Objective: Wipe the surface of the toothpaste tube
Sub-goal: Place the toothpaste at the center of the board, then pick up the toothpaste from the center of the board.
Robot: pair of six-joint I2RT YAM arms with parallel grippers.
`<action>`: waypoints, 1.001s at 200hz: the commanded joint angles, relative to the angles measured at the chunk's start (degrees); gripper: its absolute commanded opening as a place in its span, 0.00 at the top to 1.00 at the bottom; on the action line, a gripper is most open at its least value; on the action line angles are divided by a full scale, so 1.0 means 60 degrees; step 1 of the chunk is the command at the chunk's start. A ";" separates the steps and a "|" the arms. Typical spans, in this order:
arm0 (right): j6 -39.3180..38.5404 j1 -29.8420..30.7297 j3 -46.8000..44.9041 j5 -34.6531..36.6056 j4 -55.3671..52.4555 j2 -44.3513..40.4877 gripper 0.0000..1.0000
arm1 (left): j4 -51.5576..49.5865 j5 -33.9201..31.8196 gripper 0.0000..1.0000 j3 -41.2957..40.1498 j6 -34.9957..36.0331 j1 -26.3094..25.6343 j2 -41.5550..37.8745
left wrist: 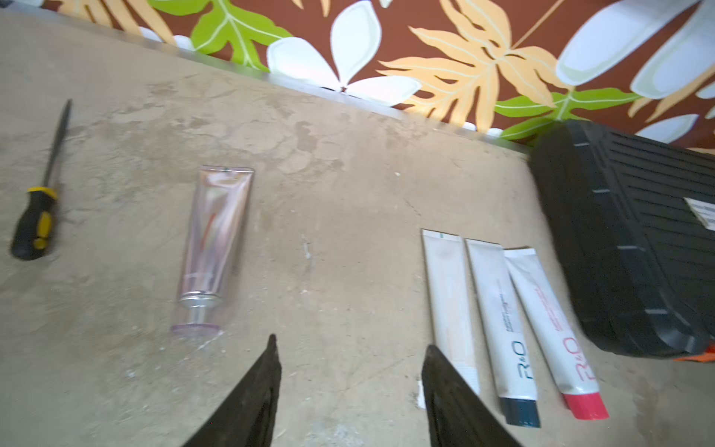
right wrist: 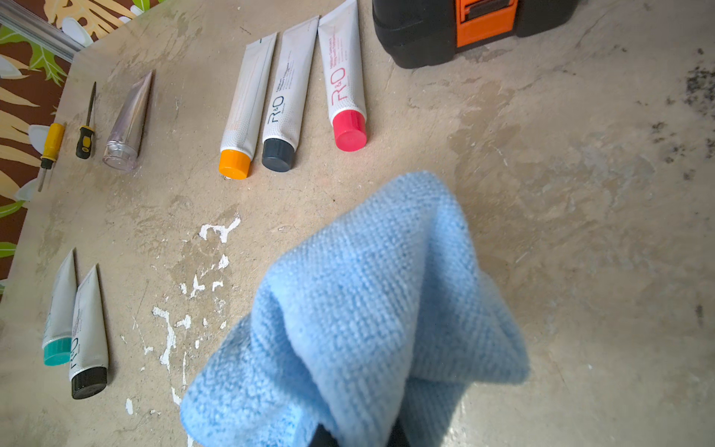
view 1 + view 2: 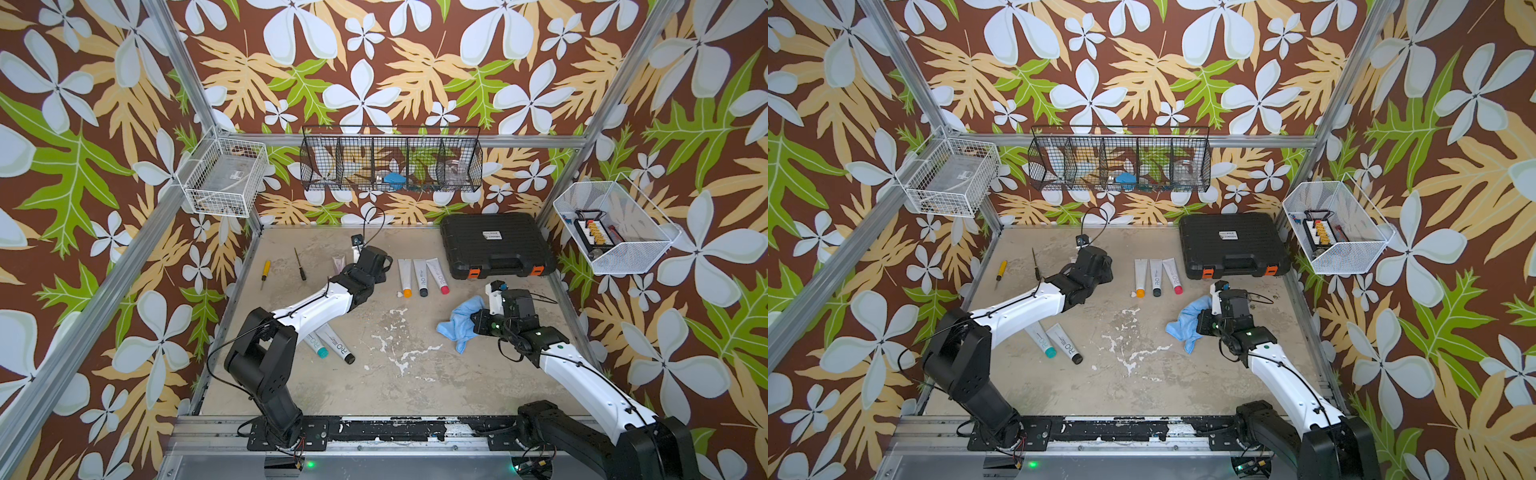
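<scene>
Near the silvery tube point(image 1: 214, 240), the left gripper point(image 1: 351, 342) hovers, jaws apart

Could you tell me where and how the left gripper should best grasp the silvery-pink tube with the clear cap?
I would grip the silvery-pink tube across its body just behind the clear cap, coming down from above: it lies flat on the table, both long sides free for the open left gripper.

Blue cloth point(image 2: 367, 294); black case point(image 3: 496, 245); floral wallpaper point(image 3: 374, 62)
</scene>
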 commanded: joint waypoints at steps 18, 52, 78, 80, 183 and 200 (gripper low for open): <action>0.0059 0.0017 -0.0042 -0.0188 0.0314 0.0118 1.00 | 0.0708 -0.0018 0.39 -0.0933 0.0233 0.0963 -0.0520; 0.0083 0.0008 -0.0082 -0.0292 0.0400 0.0237 1.00 | 0.1437 0.0577 0.39 -0.1358 0.0269 0.1976 -0.0172; 0.0072 0.0003 -0.0101 -0.0336 0.0426 0.0274 1.00 | 0.1736 0.1197 0.39 -0.1333 0.0371 0.2544 0.0378; 0.0065 0.0010 -0.0097 -0.0343 0.0414 0.0274 1.00 | 0.1753 0.1214 0.39 -0.1319 0.0414 0.2569 0.0429; -0.0013 0.0013 -0.0101 -0.0285 0.0366 0.0347 1.00 | 0.1749 0.1915 0.41 -0.0684 0.1410 0.2805 0.1985; -0.0051 0.0017 -0.0106 -0.0263 0.0341 0.0344 1.00 | 0.1762 0.2040 0.42 -0.0607 0.1449 0.2811 0.2156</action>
